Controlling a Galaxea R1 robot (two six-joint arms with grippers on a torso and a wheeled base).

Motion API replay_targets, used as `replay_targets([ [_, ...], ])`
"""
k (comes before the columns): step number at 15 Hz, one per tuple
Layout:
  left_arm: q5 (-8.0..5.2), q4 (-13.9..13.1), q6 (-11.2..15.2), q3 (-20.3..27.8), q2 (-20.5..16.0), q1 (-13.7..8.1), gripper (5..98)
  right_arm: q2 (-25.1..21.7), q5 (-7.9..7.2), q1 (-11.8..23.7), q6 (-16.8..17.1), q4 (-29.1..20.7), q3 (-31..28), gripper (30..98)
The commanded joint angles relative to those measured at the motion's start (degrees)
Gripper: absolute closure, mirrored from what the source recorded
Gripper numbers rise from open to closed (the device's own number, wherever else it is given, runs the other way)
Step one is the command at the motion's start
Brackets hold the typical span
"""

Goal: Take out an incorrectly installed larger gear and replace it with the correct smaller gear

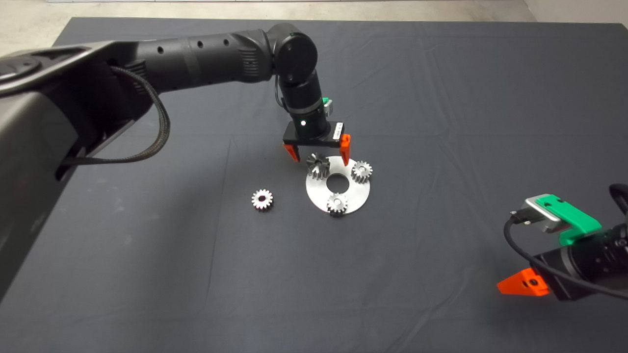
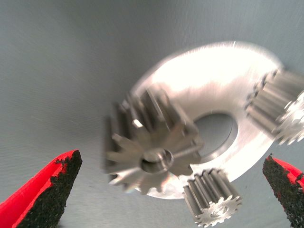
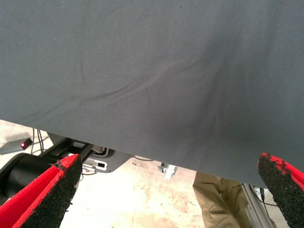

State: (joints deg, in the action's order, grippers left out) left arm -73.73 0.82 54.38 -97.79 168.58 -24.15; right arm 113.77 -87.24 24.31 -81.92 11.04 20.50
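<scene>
Jaws wide apart on our left gripper (image 1: 319, 153), straddling big dark-faced steel larger gear (image 1: 317, 165) seated on round silver plate (image 1: 316, 192), likely lining up to lift it. Small shiny steel smaller gear (image 1: 262, 199) waits on dark mat (image 1: 441, 122), beside plate. Our right gripper (image 3: 166, 190) parked at mat's near right edge, fingers spread.

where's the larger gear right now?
Head view, mid-mat: the larger gear sits on the round plate's far-left edge, directly under the open left pincer, not gripped.
</scene>
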Motion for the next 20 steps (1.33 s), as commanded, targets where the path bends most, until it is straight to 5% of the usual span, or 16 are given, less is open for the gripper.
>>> replay_targets([
  [1,-0.45,-0.9,0.3,0.1,0.2,-1.0,6.1,-0.4,-0.04,1.1,0.1,-1.6,-0.1,30.7],
  [12,-0.36,-0.8,0.3,-0.8,0.2,-1.4,6.1,-0.4,-0.04,1.2,0.3,-1.6,0.0,30.7],
  [20,-0.12,-0.2,-0.1,-1.4,0.2,0.3,6.1,-0.4,-0.04,1.8,0.3,-1.6,0.0,30.7],
])
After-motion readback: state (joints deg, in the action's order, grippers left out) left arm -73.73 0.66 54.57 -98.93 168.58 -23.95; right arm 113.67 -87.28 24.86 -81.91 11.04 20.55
